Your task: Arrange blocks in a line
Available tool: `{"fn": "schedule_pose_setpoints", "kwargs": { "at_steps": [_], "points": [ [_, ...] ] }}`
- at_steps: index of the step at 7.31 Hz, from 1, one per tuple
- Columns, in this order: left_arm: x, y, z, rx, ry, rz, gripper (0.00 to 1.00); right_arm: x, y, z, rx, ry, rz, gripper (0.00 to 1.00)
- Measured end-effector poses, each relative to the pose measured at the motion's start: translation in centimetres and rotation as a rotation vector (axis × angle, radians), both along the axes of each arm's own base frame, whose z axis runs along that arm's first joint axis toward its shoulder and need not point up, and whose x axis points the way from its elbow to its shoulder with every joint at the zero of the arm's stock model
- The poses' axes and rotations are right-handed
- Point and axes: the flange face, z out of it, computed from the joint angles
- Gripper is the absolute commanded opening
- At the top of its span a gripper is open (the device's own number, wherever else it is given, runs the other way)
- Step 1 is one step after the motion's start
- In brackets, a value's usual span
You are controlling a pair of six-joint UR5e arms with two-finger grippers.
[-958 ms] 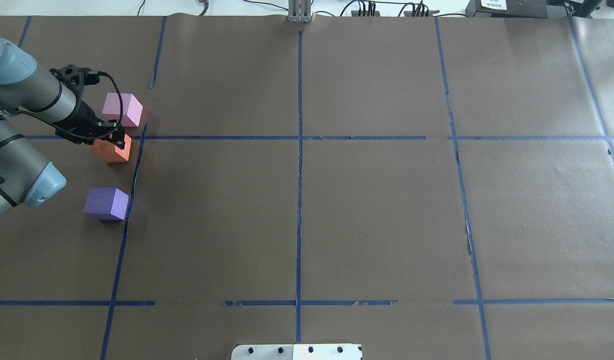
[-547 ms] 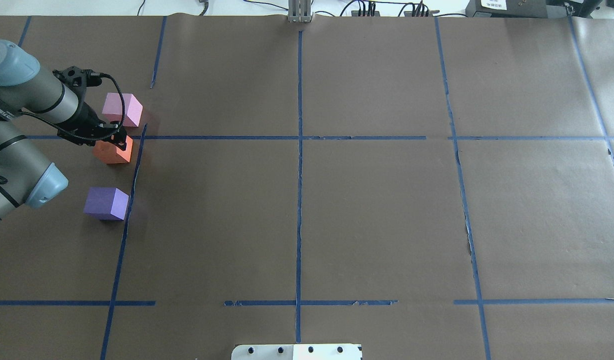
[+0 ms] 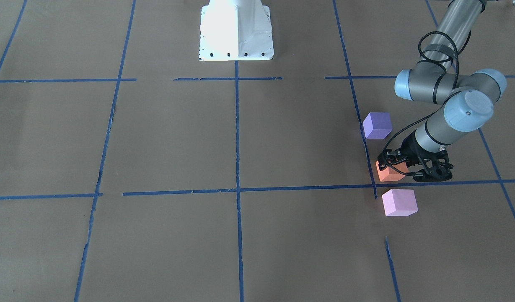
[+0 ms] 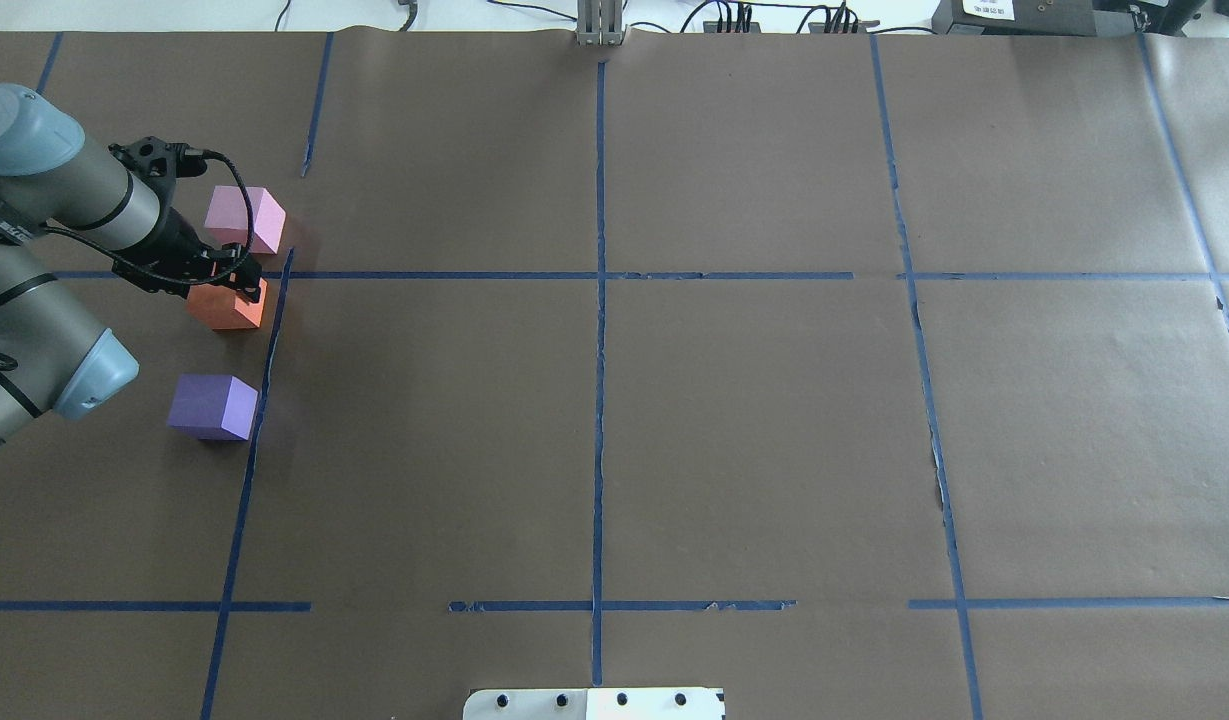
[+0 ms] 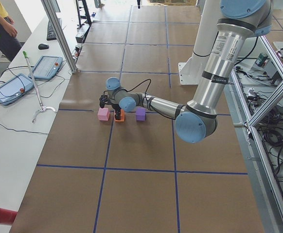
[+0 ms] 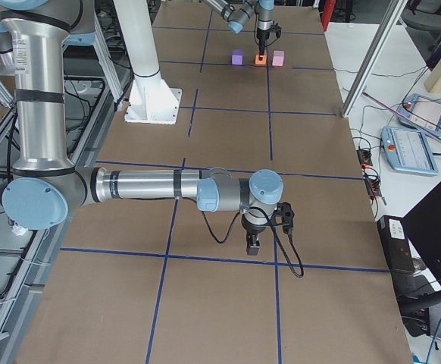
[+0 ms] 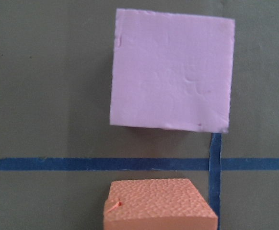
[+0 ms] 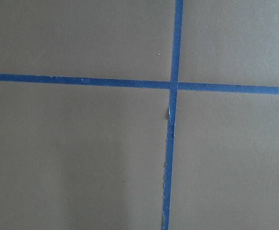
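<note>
My left gripper [image 4: 236,283] stands over the orange block [image 4: 229,310] with a finger on each side, shut on it, at or just above the paper. The pale pink block [image 4: 246,218] lies just beyond it and the violet block [image 4: 212,406] lies nearer, apart. All three are in a rough row beside a blue tape line at the table's left. In the left wrist view the pink block [image 7: 172,69] fills the top and the orange block [image 7: 158,203] the bottom edge. My right gripper [image 6: 252,244] shows only in the exterior right view; I cannot tell its state.
Brown paper with a grid of blue tape lines [image 4: 599,330] covers the table. The white robot base plate [image 4: 594,704] is at the near edge. Cables and boxes [image 4: 1034,15] lie along the far edge.
My left gripper and the orange block have shifted slightly right and toward the near side together. The pink and violet blocks have not moved.
</note>
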Motion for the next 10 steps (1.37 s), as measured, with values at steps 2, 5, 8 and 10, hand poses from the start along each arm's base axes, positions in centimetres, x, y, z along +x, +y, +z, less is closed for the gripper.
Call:
{"fn": "schedule_pose_setpoints", "kwargs": {
  "at_steps": [2, 5, 8, 10],
  "points": [
    [0.0, 0.0, -0.7, 0.012, 0.006, 0.001, 1.0, 0.0, 0.0, 0.0, 0.001, 0.0, 0.0, 1.0],
    [-2.7, -0.6, -4.0, 0.033, 0.003, -0.028, 1.0, 0.0, 0.0, 0.0, 0.001, 0.0, 0.0, 1.0],
    [-7.2, -1.7, -7.1, 0.028, -0.045, -0.039, 1.0, 0.0, 0.0, 0.0, 0.001, 0.0, 0.0, 1.0],
    [-11.6, -3.0, -7.5, 0.089, -0.057, -0.033, 1.0, 0.0, 0.0, 0.0, 0.001, 0.0, 0.0, 1.0]
  ]
}}
